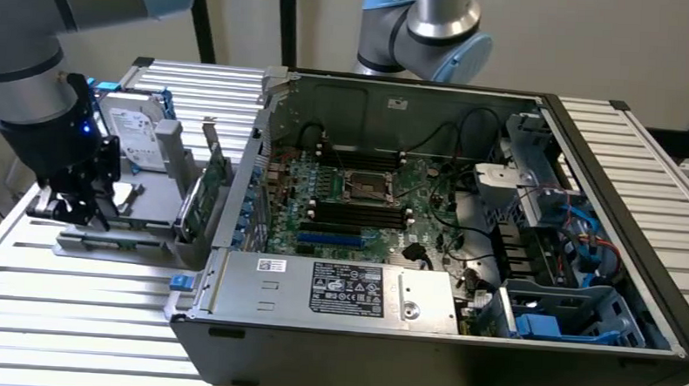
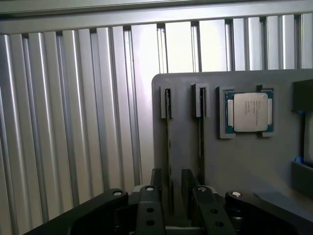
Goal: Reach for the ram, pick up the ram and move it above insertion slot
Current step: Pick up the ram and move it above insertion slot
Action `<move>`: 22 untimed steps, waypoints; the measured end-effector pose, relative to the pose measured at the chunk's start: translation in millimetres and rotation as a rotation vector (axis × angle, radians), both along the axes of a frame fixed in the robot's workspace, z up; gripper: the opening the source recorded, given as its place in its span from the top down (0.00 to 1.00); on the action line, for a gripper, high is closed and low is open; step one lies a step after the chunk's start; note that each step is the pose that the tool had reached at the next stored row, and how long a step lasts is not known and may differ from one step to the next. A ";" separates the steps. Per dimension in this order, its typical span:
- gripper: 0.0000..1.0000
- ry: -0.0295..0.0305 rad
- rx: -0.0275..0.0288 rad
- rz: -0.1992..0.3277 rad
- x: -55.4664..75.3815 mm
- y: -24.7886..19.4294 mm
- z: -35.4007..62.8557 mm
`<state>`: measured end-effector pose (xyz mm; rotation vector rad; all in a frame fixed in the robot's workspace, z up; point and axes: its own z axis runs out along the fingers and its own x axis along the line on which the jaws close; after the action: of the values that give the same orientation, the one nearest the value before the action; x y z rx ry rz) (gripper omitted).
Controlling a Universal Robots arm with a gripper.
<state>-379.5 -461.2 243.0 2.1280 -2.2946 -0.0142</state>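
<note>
Gripper [image 2: 172,175]: jaws part open, gripping nothing, low over the gray holder [image 2: 254,161].
Ram [image 2: 168,137]: on edge in a holder slot, running straight out from the gap between the fingers [image 2: 152,196]; whether they touch it is unclear.
Second slot [image 2: 200,132]: parallel, just beside one finger.
CPU [image 2: 247,111]: in its recess, farther out past that slot.
Computer case [image 1: 349,368]: open, well away from the gripper, on the slatted table [image 1: 85,286].
</note>
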 end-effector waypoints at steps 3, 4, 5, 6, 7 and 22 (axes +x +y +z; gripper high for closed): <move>0.69 -0.0001 0.0001 0.001 -0.3 -0.2 -5.6; 0.69 -0.0001 0.0001 0.001 -0.5 -0.2 -7.4; 0.69 0.0000 0.0001 0.001 -0.7 -0.2 -9.2; 0.69 0.0000 0.0000 0.002 -0.8 -0.2 -11.0; 0.69 -0.0001 0.0001 0.002 -0.9 -0.2 -12.8; 0.69 0.0005 0.0000 0.006 -3.7 -0.2 -39.7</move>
<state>-383.1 -461.4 203.3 2.1349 -2.2876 -0.0147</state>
